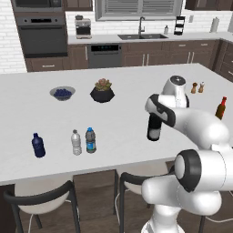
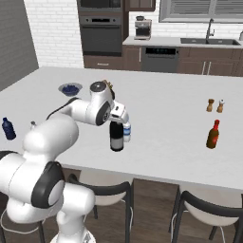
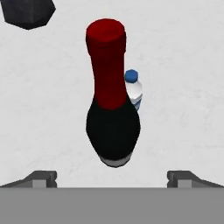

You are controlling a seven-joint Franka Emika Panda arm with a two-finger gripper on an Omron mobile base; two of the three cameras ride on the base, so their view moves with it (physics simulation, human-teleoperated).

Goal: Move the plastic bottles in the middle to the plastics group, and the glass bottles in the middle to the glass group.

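A near-black glass bottle [image 1: 154, 132] [image 2: 116, 138] [image 3: 113, 131] with a red neck and cap stands upright near the counter's front edge. My gripper [image 1: 155, 119] [image 2: 116, 118] [image 3: 112, 177] hangs right over it, pointing down, open, with its jaws wide apart and nothing held. The hand hides the bottle's neck in both base views. Close behind it stands a small clear plastic bottle [image 2: 126, 132] [image 3: 134, 89] with a blue cap. Far left stand a navy bottle [image 1: 38, 145] [image 2: 7, 128], a white-labelled clear bottle [image 1: 76, 143] and a blue-labelled water bottle [image 1: 90, 140]. A slim red-brown bottle [image 1: 221, 108] [image 2: 213, 135] stands far right.
A dark pot with a plant [image 1: 102, 92] and a bowl of blue fruit [image 1: 62, 93] [image 2: 70, 88] sit further back on the white counter [image 1: 118, 113]. Two small shakers [image 1: 197, 87] [image 2: 215, 105] stand at the back right. Dark chairs [image 1: 41, 200] are tucked under the front edge.
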